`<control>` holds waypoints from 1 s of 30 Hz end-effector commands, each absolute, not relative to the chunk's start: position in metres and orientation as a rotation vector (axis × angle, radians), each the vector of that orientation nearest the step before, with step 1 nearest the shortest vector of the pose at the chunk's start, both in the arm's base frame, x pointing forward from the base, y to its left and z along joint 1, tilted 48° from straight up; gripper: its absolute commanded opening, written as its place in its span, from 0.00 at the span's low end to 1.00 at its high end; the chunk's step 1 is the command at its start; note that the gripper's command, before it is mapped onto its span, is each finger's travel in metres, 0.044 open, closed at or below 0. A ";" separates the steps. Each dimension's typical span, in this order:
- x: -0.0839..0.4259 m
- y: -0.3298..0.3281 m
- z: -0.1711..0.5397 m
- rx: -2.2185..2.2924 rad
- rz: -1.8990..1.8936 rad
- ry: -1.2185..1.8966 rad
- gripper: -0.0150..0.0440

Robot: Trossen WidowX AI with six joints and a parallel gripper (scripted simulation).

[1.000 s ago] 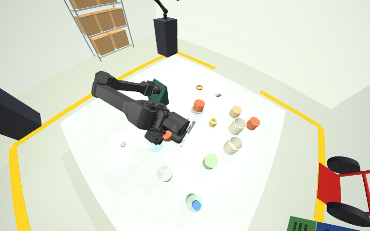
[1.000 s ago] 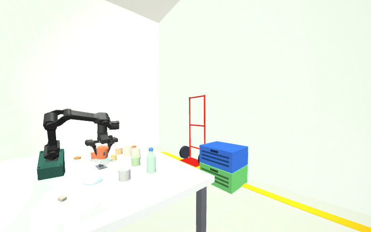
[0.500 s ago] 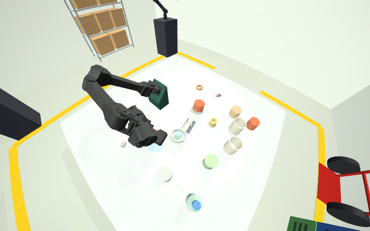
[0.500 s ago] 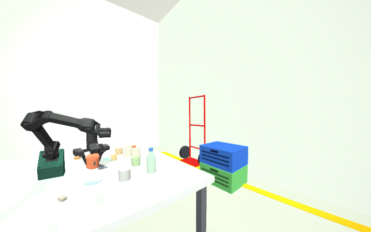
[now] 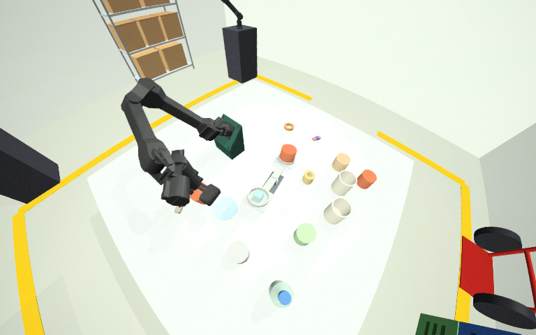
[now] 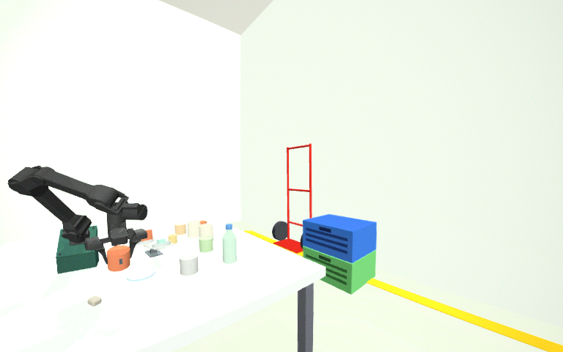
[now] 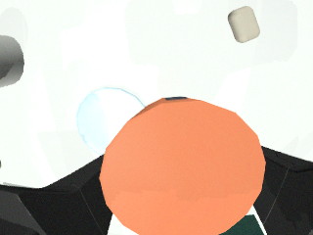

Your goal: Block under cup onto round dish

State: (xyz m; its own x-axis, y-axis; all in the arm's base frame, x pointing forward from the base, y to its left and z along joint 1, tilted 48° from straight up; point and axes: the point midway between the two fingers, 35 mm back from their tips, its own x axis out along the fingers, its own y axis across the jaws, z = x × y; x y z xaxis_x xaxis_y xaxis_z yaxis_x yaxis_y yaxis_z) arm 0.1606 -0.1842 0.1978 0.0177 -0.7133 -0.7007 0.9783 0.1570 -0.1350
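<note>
My gripper [image 5: 200, 192] [image 6: 118, 259] [image 7: 175, 147] is shut on an orange cup [image 5: 195, 197] [image 6: 118, 258] [image 7: 181, 162]. It holds the cup low, beside the pale blue round dish [image 5: 225, 208] [image 6: 141, 275] [image 7: 95, 119]; any gap beneath the cup is too small to tell. The teal block [image 5: 257, 195] [image 6: 160, 240] lies uncovered in the near ring-edged pan of the balance [image 5: 270, 184] [image 6: 154, 253]. The other orange cup [image 5: 287, 153] stands on the far pan, upside down.
A beige piece [image 5: 179, 209] [image 6: 94, 301] [image 7: 244, 24] lies past the held cup. A grey cylinder [image 5: 238, 252] [image 6: 188, 265] [image 7: 9, 61], a green cup [image 5: 305, 234] [image 6: 205, 243] and a bottle [image 5: 280, 291] [image 6: 229, 248] stand around the dish and balance. Several other cups stand behind the balance.
</note>
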 end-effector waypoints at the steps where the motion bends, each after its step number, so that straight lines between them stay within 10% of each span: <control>1: 0.138 -0.192 0.200 0.424 -1.396 0.711 0.25; 30: 0.131 -0.230 0.168 0.412 -1.405 0.702 0.25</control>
